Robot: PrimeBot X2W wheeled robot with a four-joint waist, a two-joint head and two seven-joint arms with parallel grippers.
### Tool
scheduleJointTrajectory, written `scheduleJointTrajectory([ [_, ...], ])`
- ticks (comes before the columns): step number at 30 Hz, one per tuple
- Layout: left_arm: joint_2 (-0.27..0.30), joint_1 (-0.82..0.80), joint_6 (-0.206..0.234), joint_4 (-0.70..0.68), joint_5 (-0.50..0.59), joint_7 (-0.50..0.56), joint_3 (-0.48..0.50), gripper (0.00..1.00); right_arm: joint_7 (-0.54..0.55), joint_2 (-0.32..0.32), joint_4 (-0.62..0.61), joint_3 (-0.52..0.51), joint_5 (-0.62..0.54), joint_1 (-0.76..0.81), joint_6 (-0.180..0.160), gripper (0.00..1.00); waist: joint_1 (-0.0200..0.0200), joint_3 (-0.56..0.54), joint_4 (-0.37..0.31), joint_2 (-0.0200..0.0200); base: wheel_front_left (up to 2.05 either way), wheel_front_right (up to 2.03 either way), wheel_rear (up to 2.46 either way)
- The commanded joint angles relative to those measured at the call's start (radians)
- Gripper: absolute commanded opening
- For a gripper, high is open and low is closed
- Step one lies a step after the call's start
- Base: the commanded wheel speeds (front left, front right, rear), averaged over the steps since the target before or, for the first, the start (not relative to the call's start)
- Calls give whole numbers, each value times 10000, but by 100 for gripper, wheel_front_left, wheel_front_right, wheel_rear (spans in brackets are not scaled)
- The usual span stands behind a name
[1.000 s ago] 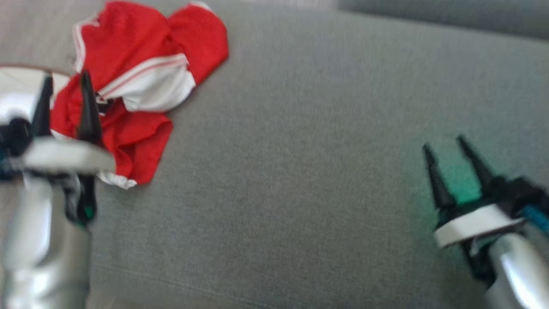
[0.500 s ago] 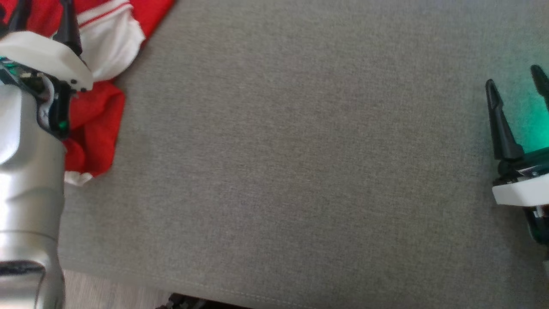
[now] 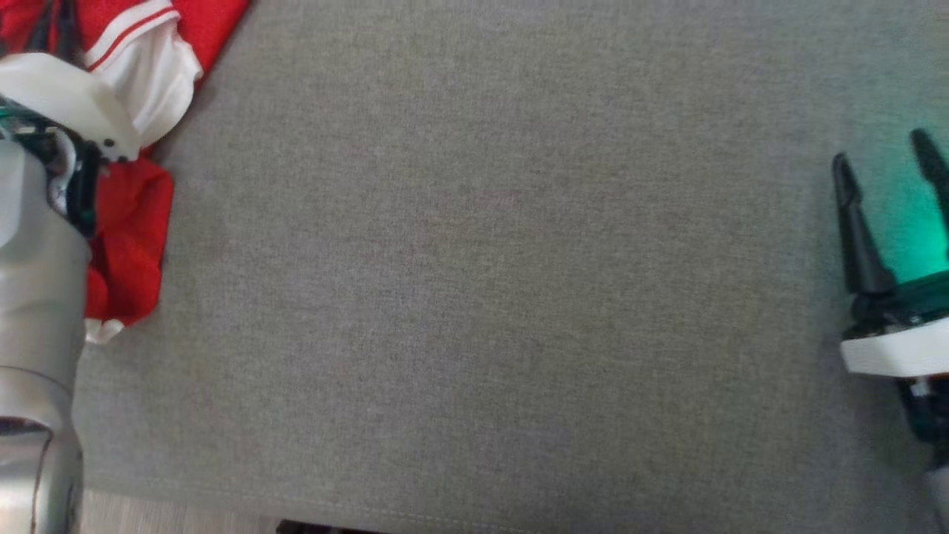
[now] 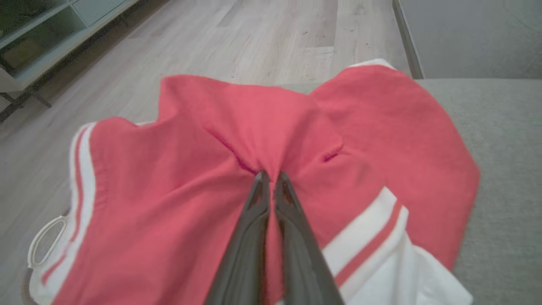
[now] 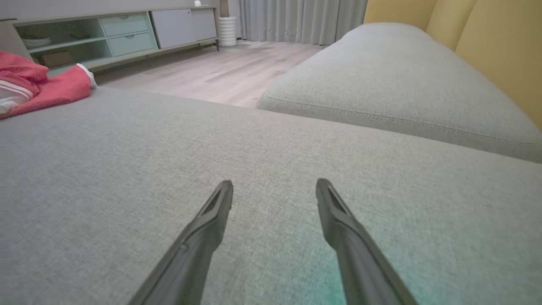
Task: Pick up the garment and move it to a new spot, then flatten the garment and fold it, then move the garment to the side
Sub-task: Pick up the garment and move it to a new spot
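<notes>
The garment is a crumpled red piece with white panels and red-and-white stripes. It lies near the left end of the grey sofa cushion. My left gripper is shut on a pinched fold of its red fabric, and creases pull toward the fingertips. From the head, the garment sits at the top left, partly behind my left wrist. My right gripper hovers open over bare cushion at the far right, well away from the garment. Nothing is between the fingers of the right gripper.
A second grey cushion adjoins at the far right, with a yellow backrest behind it. Wooden floor and a low pale-green cabinet lie beyond the sofa. The cushion's front seam runs along the bottom.
My left gripper has closed on the garment's red fabric. The head camera has shifted, so the garment now sits at the picture's top-left edge. The right gripper stays open.
</notes>
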Motion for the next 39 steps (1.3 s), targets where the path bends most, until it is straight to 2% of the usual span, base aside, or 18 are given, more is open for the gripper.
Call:
scheduleJointTrajectory([
  [1,819,-413,-41,-134,-80,-225,111,0,-161,66,-142,248,-44,224,-7,100,0,-322,-94,0,0,0,0],
  [7,1148,-562,-55,-435,-455,-686,-269,0,-526,592,705,807,31,165,-7,100,0,-1654,-357,0,0,0,0],
  [12,1543,-487,-57,-1689,-1390,-523,-828,0,-753,1014,1309,1185,129,-63,-7,100,0,-2563,-621,0,0,0,0],
  [16,1992,63,-58,-3466,-2346,7,-1553,0,-883,1366,1745,1396,234,-81,-7,100,0,-3273,-808,0,0,0,0],
  [17,1992,63,-58,-3466,-2346,7,-1553,0,-883,1366,1745,1396,234,-81,-7,100,0,-3273,-808,0,0,0,0],
  [21,2595,852,-58,-5713,-3425,730,-2081,0,-959,1633,2089,1541,320,-8,-7,100,0,-3897,-993,0,0,0,0],
  [22,2915,1273,-58,-6837,-3810,1146,-2224,0,-980,1760,2192,1581,361,37,-7,100,0,-4114,-1113,0,0,0,0],
  [25,3168,1955,-58,-8512,-4382,1794,-2323,0,-998,1938,2265,1644,403,54,-7,100,0,-4305,-1373,0,0,0,0],
  [29,3103,2860,143,-10542,-4981,2452,-2482,0,-1005,2172,2212,1692,408,29,-7,100,0,-4415,-1819,0,0,0,0],
  [33,2754,3533,506,-12117,-5285,2920,-2889,0,-1007,2393,2080,1838,362,-107,-7,100,0,-4330,-2436,0,0,0,0],
  [36,2328,3792,705,-12820,-5359,3233,-3394,0,-1008,2525,1969,1986,333,-358,-7,100,0,-4065,-2981,0,0,0,0],
  [39,1782,3984,775,-12734,-5123,3337,-4121,0,-1008,2645,1985,2206,341,-540,-7,100,0,-4088,-3556,0,0,0,0],
])
